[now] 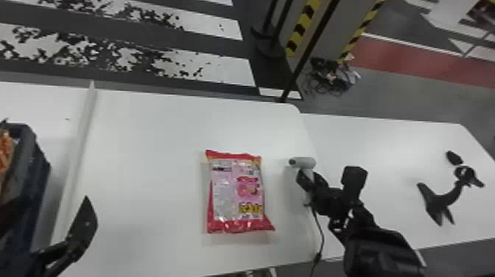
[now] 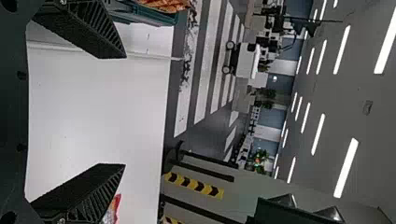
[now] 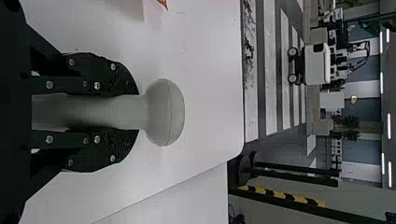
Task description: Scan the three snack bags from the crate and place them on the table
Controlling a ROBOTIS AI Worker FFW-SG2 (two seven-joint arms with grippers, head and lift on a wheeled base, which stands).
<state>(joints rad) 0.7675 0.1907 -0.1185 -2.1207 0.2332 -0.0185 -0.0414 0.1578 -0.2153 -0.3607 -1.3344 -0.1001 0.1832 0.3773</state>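
Grips a pale-grey, rounded-head plastic scanner (image 1: pixel 304 162) in the right hand (image 1: pixel 311 181), with flat black fingers pressed against opposite sides of its handle. Has a thin black cord (image 1: pixel 321 230) hanging near that hand. Holds the left hand (image 1: pixel 51 206) well apart from the right, with flat black fingers spread wide. Between the two hands, nearer the right, has a red, pink and white glossy plastic snack bag (image 1: pixel 237 191) lying flat on the smooth white desk (image 1: pixel 147 147). Near the left hand, on its outer side, has a dark blue-grey plastic crate (image 1: pixel 27 151) with crinkled orange packaging (image 1: pixel 5 149) inside. Farther out, past the right hand on its outer side, has a forked black object (image 1: pixel 440 202) on a white table (image 1: pixel 375 143). Beyond both hands, has a striped floor (image 1: pixel 221 27).
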